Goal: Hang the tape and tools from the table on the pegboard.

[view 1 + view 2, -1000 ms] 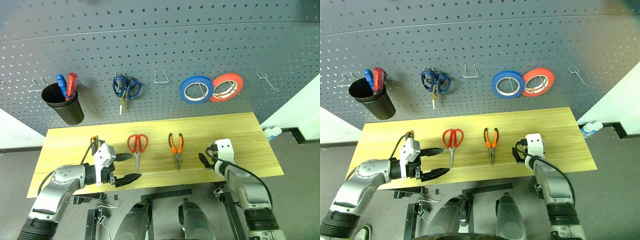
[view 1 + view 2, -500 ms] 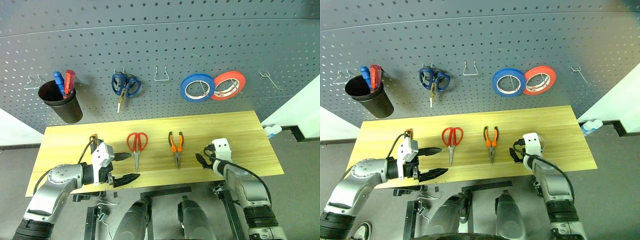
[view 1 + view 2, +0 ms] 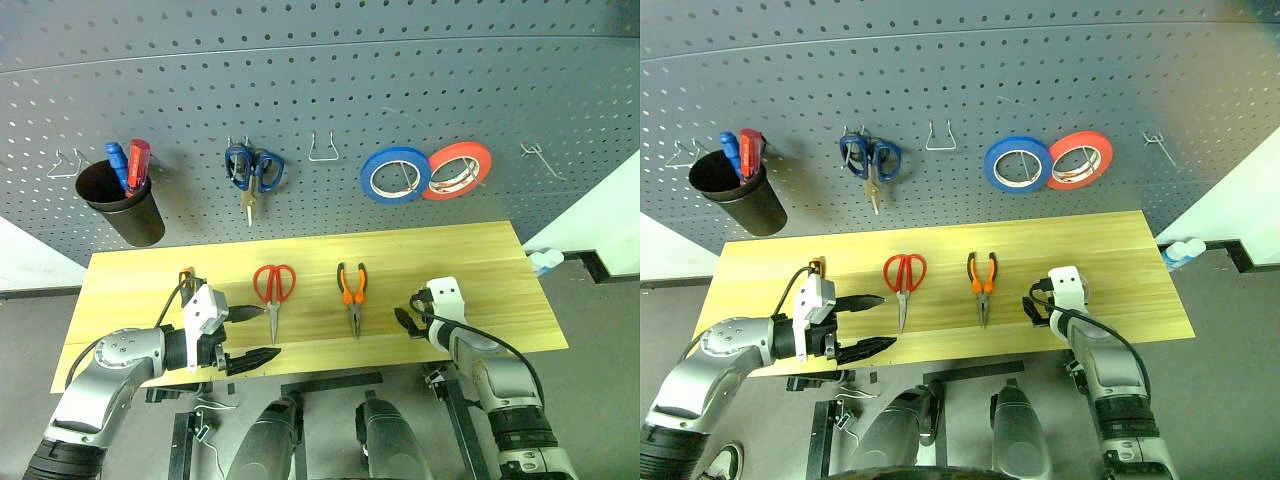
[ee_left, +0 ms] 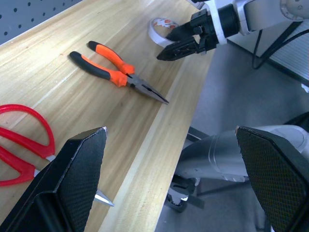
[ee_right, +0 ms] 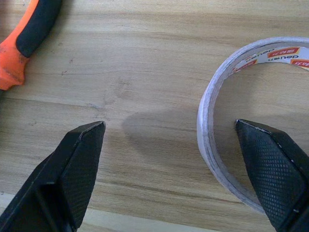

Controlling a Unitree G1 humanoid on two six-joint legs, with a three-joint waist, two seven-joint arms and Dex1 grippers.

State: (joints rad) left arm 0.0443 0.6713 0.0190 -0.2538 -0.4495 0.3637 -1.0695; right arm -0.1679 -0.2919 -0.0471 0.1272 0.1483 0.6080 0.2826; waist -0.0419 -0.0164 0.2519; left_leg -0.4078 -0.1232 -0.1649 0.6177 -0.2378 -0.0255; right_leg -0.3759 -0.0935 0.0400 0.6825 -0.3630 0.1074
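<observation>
Tape (image 5: 231,121) lies flat on the wooden surface (image 3: 480,260), just ahead of the right claw (image 4: 186,41), whose wide-open jaws hold nothing. Pliers (image 3: 351,295) and red scissors (image 3: 273,292) lie left of the tape, handles toward the pegboard (image 3: 320,100); the left claw (image 3: 250,335), also open and empty, hangs near the scissors.

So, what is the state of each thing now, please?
Tape: flat on table, free.
Red scissors: closed, on table.
Pliers: closed, on table.
Blue scissors: hung on pegboard.
Left claw: open, empty.
Right claw: open, empty, at tape.
</observation>
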